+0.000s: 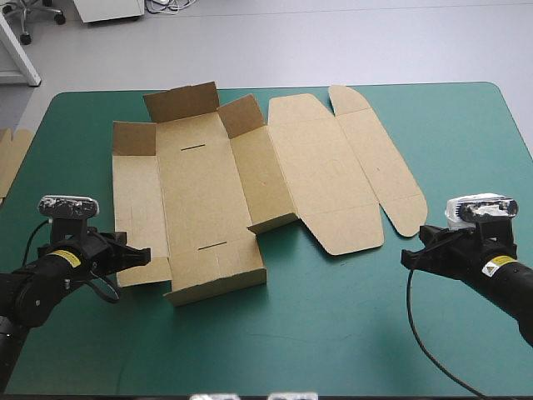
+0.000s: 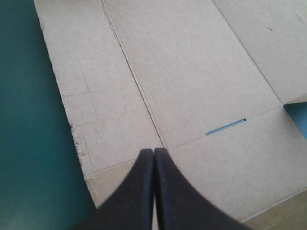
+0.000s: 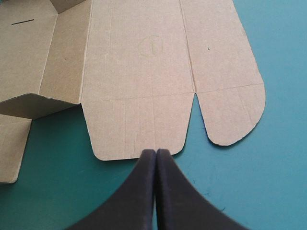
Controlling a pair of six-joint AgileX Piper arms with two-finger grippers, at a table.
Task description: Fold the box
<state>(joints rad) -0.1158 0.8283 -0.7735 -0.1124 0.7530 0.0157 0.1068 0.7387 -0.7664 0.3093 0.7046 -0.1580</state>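
Observation:
The brown box (image 1: 250, 179) lies opened out across the middle of the teal-green table. Its base and left panels are mostly flat, the small far flaps (image 1: 183, 100) stand up, and a low wall (image 1: 218, 282) rises at its near edge. The lid (image 1: 333, 175) lies flat to the right. My left gripper (image 1: 143, 257) is shut and empty, its tip at the box's near-left corner; in the left wrist view the gripper (image 2: 154, 152) sits over the board (image 2: 192, 72). My right gripper (image 1: 406, 258) is shut and empty; its tip (image 3: 156, 153) hovers well above the table, by the near edge of the lid flap (image 3: 139, 129).
A piece of more brown board (image 1: 12, 158) shows at the table's left edge. Bare teal-green cover (image 1: 333, 333) stretches along the near side between the two arms and to the right of the lid.

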